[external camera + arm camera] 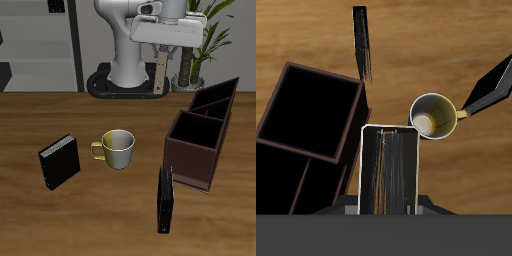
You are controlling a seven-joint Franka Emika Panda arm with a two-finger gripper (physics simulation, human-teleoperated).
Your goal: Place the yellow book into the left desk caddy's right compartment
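One yellow book (160,75), two black books, one caddy and one mug (117,148) (the mug alone is pale). The claw (163,48) is pinching the yellow book by its upper end, high above the desk (100,115) near its back. The book hangs straight below the claw, long axis vertical. The left desk caddy (190,165) sits lower, at the right side of the desk.
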